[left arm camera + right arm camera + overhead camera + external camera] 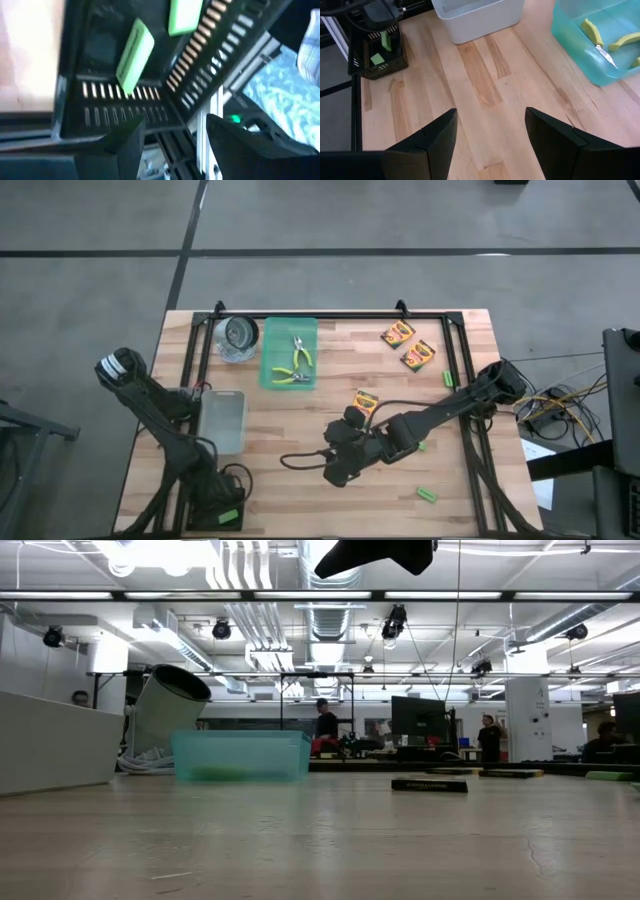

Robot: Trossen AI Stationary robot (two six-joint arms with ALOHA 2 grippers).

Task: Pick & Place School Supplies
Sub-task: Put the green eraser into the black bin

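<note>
So far the sorting looks partly done, judged from how things lie. Two green blocks (134, 52) sit in a black slotted basket (222, 515) at the lower left of the high view, and both pliers (296, 363) with yellow-green handles lie in the teal tray (268, 350) at upper centre. Still loose on the table (300, 430) are three yellow-orange crayon boxes: two (408, 344) at upper right and one (365, 402) near the middle. Three more green blocks also remain, one (427, 495) at lower right, one by the right rail and one partly under the right arm. The clear plastic bin (222, 420) at left appears empty.

The left gripper (170, 145) hangs over the basket, fingers spread, holding nothing. The right gripper (490, 135) hovers above bare wood at lower centre, likewise parted and empty.
</note>
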